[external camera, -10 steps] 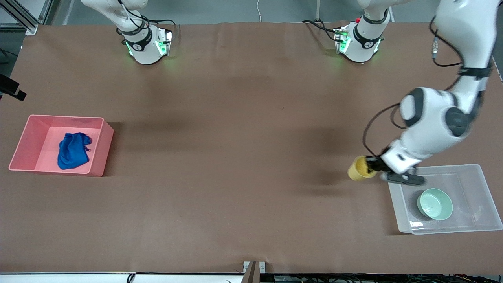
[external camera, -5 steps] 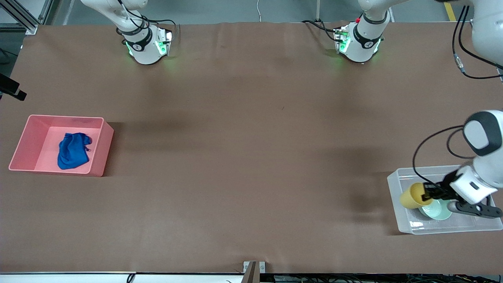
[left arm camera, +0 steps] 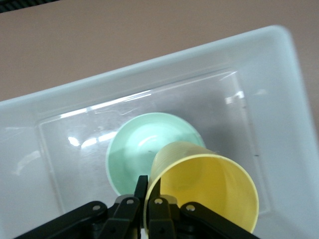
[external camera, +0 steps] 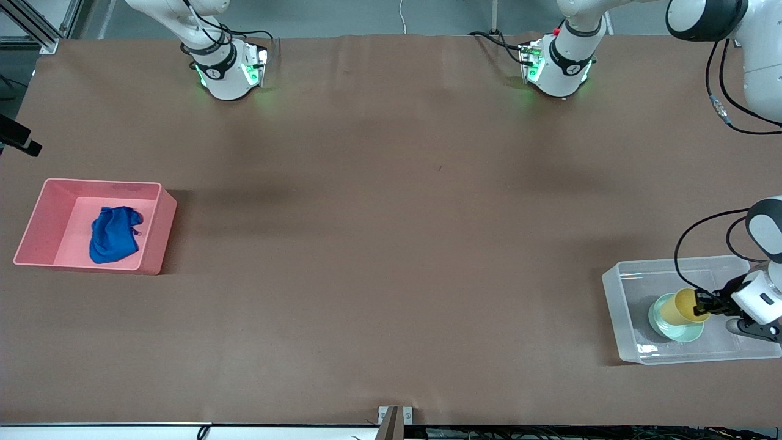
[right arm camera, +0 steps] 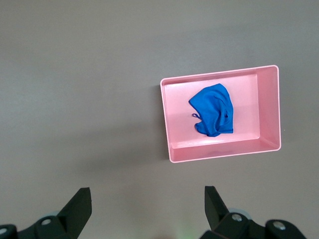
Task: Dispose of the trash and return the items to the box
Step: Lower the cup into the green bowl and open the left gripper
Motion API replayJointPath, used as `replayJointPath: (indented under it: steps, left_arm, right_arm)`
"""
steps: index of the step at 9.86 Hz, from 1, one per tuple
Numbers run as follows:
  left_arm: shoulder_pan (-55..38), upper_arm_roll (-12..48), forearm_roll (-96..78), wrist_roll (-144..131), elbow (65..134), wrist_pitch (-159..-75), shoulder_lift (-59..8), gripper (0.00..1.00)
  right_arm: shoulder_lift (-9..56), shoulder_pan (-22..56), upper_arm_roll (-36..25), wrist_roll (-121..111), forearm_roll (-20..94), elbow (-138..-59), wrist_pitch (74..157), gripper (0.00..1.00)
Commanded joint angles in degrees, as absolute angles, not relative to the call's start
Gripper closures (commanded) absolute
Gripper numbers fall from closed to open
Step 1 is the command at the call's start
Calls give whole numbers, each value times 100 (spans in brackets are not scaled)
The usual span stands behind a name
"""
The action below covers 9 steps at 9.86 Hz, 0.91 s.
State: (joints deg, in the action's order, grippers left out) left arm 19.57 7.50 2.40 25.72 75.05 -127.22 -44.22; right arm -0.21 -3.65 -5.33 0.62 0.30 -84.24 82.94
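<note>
From the front view, the large clear rectangular plastic tub (external camera: 623, 305) sits at the left arm's end of the table, and the pale mint-green round bowl (external camera: 672, 330) lies in it. The left gripper (external camera: 707, 304) clamps the rim of the small yellow plastic cup (external camera: 678, 307), tipped on its side over the bowl, mouth toward the gripper. At the right arm's end, the pink opaque rectangular bin (external camera: 36, 214) holds the crumpled deep blue fabric wad (external camera: 113, 234).

Left wrist view: fingers (left arm camera: 141, 191) pinch the cup (left arm camera: 209, 186) wall, bowl (left arm camera: 144, 147) just below, tub (left arm camera: 149, 74) all round.

Right wrist view: right gripper (right arm camera: 147, 209) gapes wide, holding nothing, high over bare table; wad (right arm camera: 213, 110) in bin (right arm camera: 219, 152).
</note>
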Motion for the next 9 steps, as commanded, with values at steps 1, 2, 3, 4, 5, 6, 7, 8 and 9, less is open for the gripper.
replayJointPath:
  steps: [1,2,3,4,5,6,7,8,9]
  left_arm:
    - [1898,581,360,2593,7330,-13041,-4877,100]
    - [1890,571,360,2549,7339,-13052,-4930,98]
    - [1881,580,352,2488,7356,-13052,-4931,87]
    - [1890,589,308,2392,7374,-13052,-4852,46]
    - [1881,658,299,2330,7487,-13043,-4712,0]
    - [1855,685,308,2355,7584,-12991,-4415,0]
    - [1863,833,299,2364,7611,-12860,-4177,0]
    - [1863,957,308,2338,7716,-12623,-3862,0]
    - [1846,1141,308,2277,7873,-12264,-3423,0]
  right_arm:
    - [-132,-352,-519,114,-62,-8552,8314,0]
    - [-132,-352,-519,114,-62,-8552,8314,0]
    - [-132,-343,-519,106,-62,-8552,8332,0]
    - [-132,-343,-519,105,-62,-8552,8341,0]
    - [-132,-343,-519,105,-62,-8543,8341,0]
    - [-132,-343,-519,105,-53,-8543,8323,0]
    - [-132,-343,-519,105,-53,-8543,8367,0]
    - [-132,-334,-519,114,-44,-8543,8411,0]
    - [-132,-334,-519,114,-44,-8552,8437,0]
